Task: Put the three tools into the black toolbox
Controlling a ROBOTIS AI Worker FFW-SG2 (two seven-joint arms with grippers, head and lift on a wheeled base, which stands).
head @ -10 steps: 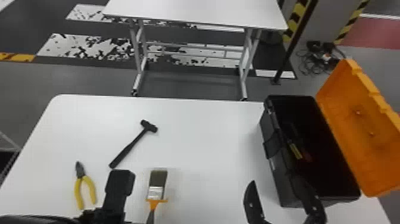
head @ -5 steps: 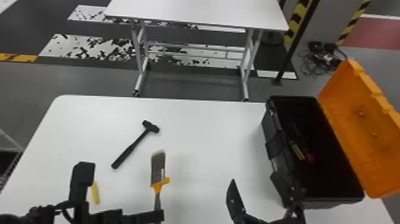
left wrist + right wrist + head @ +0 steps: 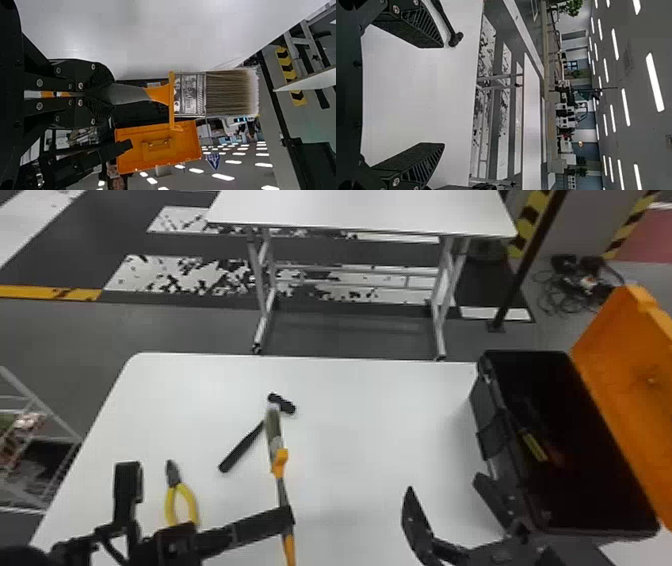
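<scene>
Paintbrush (image 3: 189, 94): shiny metal ferrule, coarse bristles, smooth plastic handle | toolbox (image 3: 492, 410): matt plastic | lid (image 3: 627, 375): smooth plastic | pliers (image 3: 187, 496): plastic-looking grips, metal nose | hammer (image 3: 242, 448): matt | surface (image 3: 375, 440): smooth, faint sheen

Two tables (image 3: 360, 440), one each of toolbox (image 3: 492, 425), brush (image 3: 276, 442), hammer (image 3: 242, 447), pliers (image 3: 173, 476)

Hammer (image 3: 281, 403): black, lying on the desk (image 3: 380, 415). Pliers (image 3: 170, 505): yellow handles, dark nose, flat on the desk to the hammer's left. Brush (image 3: 275, 435): pale-tipped brown bristles, metal ferrule, orange-and-grey handle clamped in the left pincer (image 3: 287, 517), raised above the desk. Toolbox (image 3: 492, 430): black, upright at right, orange lid (image 3: 627, 390) open.
</scene>
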